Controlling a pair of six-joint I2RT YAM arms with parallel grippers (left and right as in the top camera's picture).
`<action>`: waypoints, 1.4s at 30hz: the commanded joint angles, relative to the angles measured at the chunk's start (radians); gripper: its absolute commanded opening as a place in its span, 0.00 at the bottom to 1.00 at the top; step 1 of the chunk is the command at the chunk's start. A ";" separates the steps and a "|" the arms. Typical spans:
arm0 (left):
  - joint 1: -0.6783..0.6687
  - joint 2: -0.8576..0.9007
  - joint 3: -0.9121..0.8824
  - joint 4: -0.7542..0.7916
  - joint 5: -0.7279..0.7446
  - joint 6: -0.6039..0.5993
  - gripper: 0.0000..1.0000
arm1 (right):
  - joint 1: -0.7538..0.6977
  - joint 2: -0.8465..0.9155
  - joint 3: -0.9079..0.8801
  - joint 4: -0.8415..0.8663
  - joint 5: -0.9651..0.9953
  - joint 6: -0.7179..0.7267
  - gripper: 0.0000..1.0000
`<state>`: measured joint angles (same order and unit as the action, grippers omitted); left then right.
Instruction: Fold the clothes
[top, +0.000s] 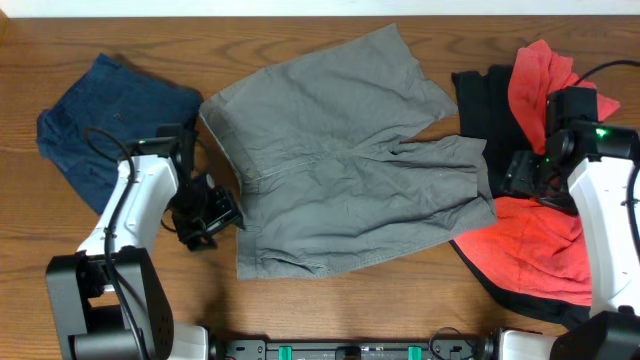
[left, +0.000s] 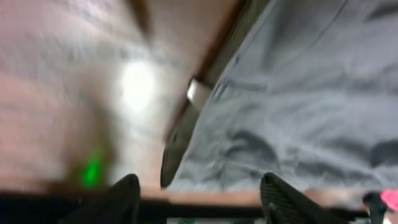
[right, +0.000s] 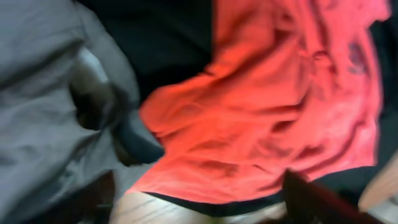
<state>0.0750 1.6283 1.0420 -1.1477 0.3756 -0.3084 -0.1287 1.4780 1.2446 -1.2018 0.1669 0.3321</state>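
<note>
Grey shorts (top: 350, 170) lie spread flat in the middle of the table, waistband to the left. My left gripper (top: 207, 222) is open and empty just left of the waistband's lower corner; its wrist view shows the waistband edge and grey cloth (left: 292, 106) between the open fingers (left: 199, 199). My right gripper (top: 522, 175) hovers at the shorts' right leg, over the red garment (top: 535, 235) and black garment (top: 480, 100). Its wrist view shows red cloth (right: 267, 106), black cloth (right: 168, 31) and grey cloth (right: 43, 112), with its fingers (right: 199, 199) open and empty.
A navy garment (top: 105, 125) lies crumpled at the far left. The red and black garments are piled at the right edge. Bare wooden tabletop (top: 380, 300) shows in front of the shorts. The arm bases stand at the front corners.
</note>
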 joint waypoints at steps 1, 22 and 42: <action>-0.002 -0.005 0.005 -0.036 0.033 0.046 0.65 | -0.013 0.027 -0.026 0.030 -0.070 -0.032 0.14; -0.130 -0.014 0.005 -0.040 0.167 0.128 0.61 | -0.096 0.581 -0.034 0.359 -0.004 0.050 0.01; -0.146 -0.014 0.005 -0.019 0.167 0.105 0.61 | -0.698 0.600 0.175 0.375 0.146 0.211 0.01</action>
<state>-0.0692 1.6283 1.0420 -1.1664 0.5365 -0.2050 -0.7704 2.0567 1.3685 -0.8009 0.2741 0.4736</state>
